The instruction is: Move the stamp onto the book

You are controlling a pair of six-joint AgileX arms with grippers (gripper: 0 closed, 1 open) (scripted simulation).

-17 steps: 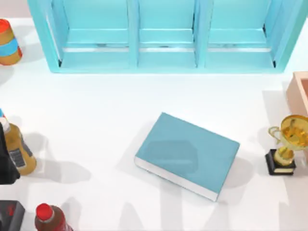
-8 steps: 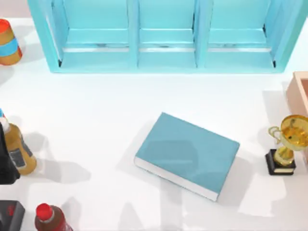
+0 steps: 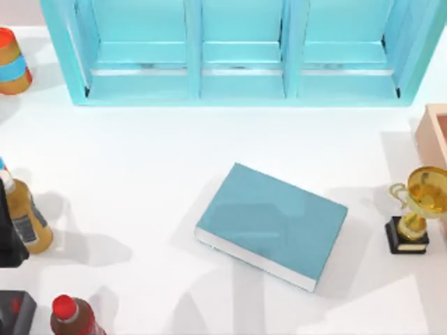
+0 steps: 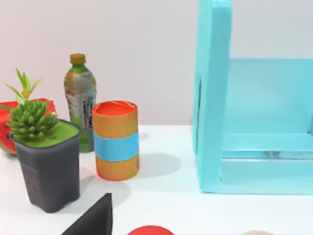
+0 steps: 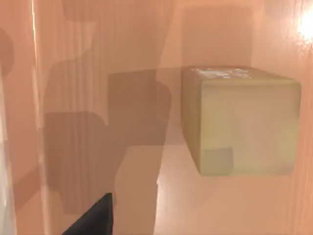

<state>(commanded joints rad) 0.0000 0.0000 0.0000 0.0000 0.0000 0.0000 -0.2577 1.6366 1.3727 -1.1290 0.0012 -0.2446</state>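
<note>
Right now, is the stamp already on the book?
No. The book has a bare cover; the stamp sits on a pinkish-tan surface.

Bright, even light over white worktop (image 3: 154, 153); soft grey shadows spread right of bottle (image 3: 28, 220) and around book (image 3: 272, 225); broad faint arm shadows across book cover and lower worktop; slight sheen on trophy (image 3: 426, 192); left wrist view clear, can (image 4: 116, 139) shadow cast toward shelf (image 4: 212, 93); right wrist view warm, layered shadows on orange surface (image 5: 88, 122), glare at upper corner, pale highlight atop stamp (image 5: 239, 122).
</note>
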